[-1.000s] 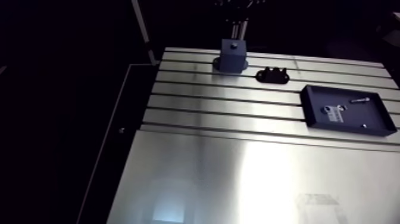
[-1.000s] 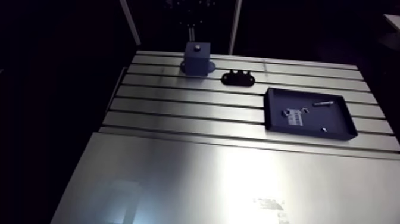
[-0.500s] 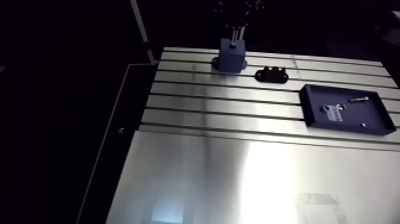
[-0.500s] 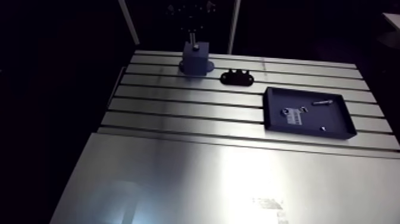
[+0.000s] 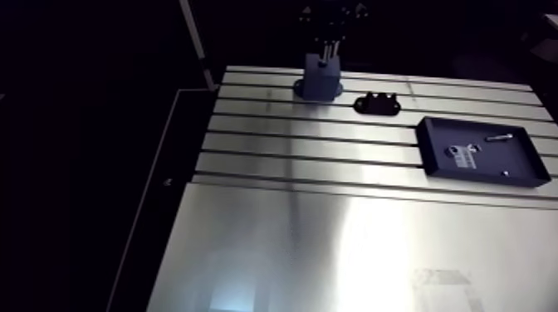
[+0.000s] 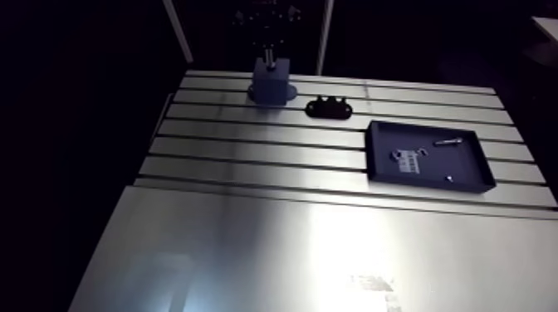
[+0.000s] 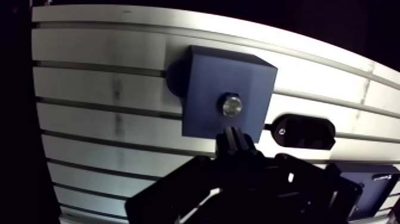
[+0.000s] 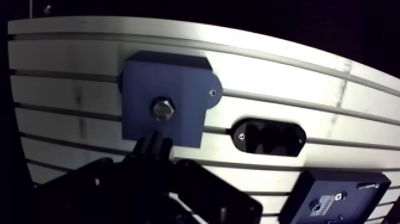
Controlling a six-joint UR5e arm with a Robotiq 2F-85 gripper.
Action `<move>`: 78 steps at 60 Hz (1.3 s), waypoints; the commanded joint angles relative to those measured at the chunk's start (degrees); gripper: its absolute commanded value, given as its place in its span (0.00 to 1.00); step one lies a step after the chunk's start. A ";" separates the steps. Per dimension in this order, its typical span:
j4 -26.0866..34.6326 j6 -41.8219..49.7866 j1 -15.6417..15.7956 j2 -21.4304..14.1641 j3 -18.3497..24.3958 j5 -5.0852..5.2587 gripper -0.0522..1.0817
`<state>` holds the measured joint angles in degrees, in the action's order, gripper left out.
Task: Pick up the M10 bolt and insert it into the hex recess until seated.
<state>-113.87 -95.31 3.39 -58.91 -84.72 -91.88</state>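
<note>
The gripper [image 7: 235,136] now hangs closer over the block [image 7: 205,83] at the worktop's [image 5: 332,241] far edge; the M10 bolt [image 7: 231,106] looks seated; cannot tell its grip

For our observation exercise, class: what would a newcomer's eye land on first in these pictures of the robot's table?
A shiny hex bolt head sits in the top face of a blue block, which stands near the far edge of the slotted aluminium table in the arm view. Beside the block lies a black oval fixture, and further along a dark blue tray holds a few small parts.
</note>
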 commanded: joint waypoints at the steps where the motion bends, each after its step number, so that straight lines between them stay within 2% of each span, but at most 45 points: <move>1: -0.24 -0.01 -0.05 0.39 -0.04 0.17 0.99; 78: -1.84 -0.71 -0.14 1.82 0.65 0.25 0.99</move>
<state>-115.71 -96.00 3.20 -57.23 -84.23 -91.63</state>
